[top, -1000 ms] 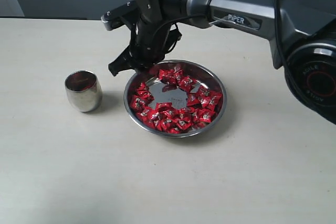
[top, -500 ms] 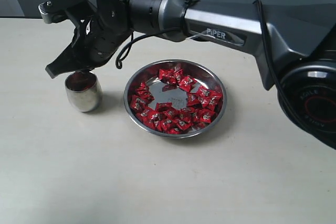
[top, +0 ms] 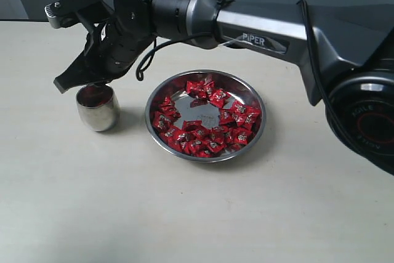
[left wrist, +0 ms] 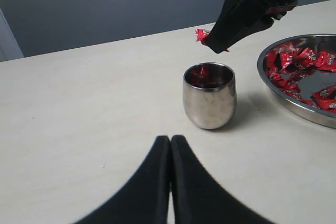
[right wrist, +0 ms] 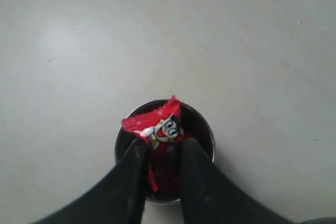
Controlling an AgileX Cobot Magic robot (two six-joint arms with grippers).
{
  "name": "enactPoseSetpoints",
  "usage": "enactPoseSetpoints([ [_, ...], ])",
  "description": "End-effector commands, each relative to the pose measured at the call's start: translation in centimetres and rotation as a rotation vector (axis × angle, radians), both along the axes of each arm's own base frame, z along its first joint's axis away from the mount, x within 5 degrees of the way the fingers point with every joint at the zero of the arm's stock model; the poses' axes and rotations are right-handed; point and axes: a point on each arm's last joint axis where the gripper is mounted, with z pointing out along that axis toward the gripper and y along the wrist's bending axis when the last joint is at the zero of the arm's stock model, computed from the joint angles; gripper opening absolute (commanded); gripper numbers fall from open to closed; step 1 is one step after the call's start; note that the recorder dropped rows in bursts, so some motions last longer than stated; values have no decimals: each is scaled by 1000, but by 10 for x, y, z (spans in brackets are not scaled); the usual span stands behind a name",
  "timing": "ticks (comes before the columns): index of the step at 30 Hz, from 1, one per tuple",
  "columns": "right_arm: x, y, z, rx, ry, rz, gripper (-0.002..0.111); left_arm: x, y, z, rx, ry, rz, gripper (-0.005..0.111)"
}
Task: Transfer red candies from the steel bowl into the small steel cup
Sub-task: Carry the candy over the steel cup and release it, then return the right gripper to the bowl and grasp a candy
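One red candy (right wrist: 157,121) sits clamped in the right pincer (right wrist: 164,146) just above the small steel cup (top: 97,112), left of the steel bowl (top: 205,159); the drop-off seems in hand, needing only parted jaws.

Part of the table (top: 74,214) is taken in by the exterior camera, set high on the near side and tilted down toward the far edge. The left wrist camera is held low at the near left, faced toward the far side. The right wrist camera is pointed straight down, very close. The small steel cup (top: 97,108) is caught by all three, the steel bowl (top: 249,90) by the first two.
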Motion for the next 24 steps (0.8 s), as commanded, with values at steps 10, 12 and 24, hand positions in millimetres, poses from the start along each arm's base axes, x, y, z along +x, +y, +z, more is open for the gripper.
enactPoseSetpoints([
  [10, 3, -10, 6, -93, -52, 13, 28, 0, 0, 1, -8, -14, -3, 0],
  [12, 8, -24, 2, -187, -23, -63, 28, 0, 0, 1, -8, -14, -3, 0],
  [24, 34, -82, -26, -340, 239, -124, 28, 0, 0, 1, -8, -14, -3, 0],
])
